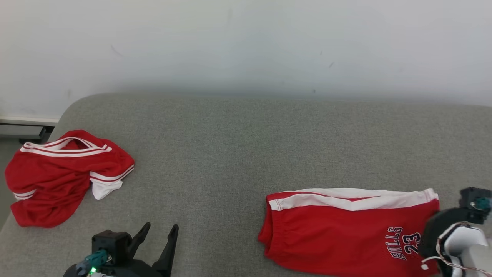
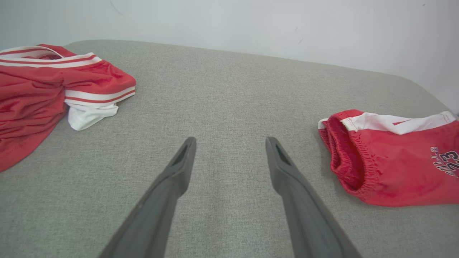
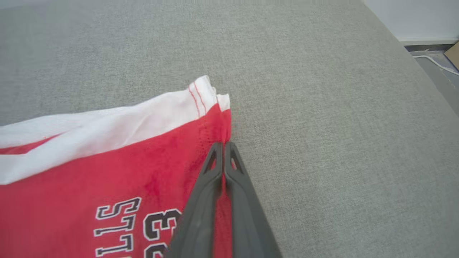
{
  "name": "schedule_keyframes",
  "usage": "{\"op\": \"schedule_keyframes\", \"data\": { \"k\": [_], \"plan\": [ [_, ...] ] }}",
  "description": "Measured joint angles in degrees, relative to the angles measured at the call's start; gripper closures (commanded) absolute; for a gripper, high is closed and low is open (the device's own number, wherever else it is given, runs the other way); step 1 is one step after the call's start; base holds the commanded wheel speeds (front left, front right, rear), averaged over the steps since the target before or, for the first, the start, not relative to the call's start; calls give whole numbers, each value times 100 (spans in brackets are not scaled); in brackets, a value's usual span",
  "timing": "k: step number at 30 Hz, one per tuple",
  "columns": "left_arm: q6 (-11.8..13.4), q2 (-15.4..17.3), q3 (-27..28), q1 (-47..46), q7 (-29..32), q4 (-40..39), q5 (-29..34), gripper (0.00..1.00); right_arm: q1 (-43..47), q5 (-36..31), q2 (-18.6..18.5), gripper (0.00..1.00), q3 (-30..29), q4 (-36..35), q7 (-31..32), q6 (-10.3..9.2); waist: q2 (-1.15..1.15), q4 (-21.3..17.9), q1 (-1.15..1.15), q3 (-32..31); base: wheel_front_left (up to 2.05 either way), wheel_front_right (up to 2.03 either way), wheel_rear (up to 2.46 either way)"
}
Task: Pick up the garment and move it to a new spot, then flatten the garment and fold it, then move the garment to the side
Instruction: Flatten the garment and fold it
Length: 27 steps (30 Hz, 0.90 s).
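the folded red cloth shorts with a white stripe (image 1: 338, 238) lie on the right of the grey fabric cushion (image 1: 215, 154). the right gripper (image 3: 223, 145) is pinched tight on their edge, likely to slide them aside. the left gripper (image 2: 229, 143) hangs wide apart, holding nothing.

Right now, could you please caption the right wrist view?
Right claw shut on the hem of red Bulls shorts on a grey fabric surface.

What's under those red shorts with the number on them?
The red printed shorts lie flat on the grey fabric cushion; anything directly beneath them is hidden.
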Motion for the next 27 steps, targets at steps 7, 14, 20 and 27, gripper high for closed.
{"op": "schedule_keyframes", "data": {
  "k": [7, 14, 20, 27],
  "plan": [
    [-1, -3, -35, 10, 30, -14, 0, 0, 4, -187, 476, 100, 531, -614, -36, 21, 0, -55, 0, -55, 0, 0, 0],
    [-9, -30, -100, 6, 75, -26, 0, 0, 10, -322, 857, 100, 1032, -1230, 75, 135, 0, -35, 0, -55, 0, 0, 0],
    [-9, -40, -97, 3, 123, -24, 0, 0, 53, -332, 1042, 100, 1426, -1579, 218, 234, 0, 29, 0, -43, 0, 0, 0],
    [-11, -49, -119, -9, 130, -22, 0, 0, 98, -311, 1093, 100, 1903, -1813, 469, 297, 0, 87, 0, -33, 0, 0, 0]
  ]
}}
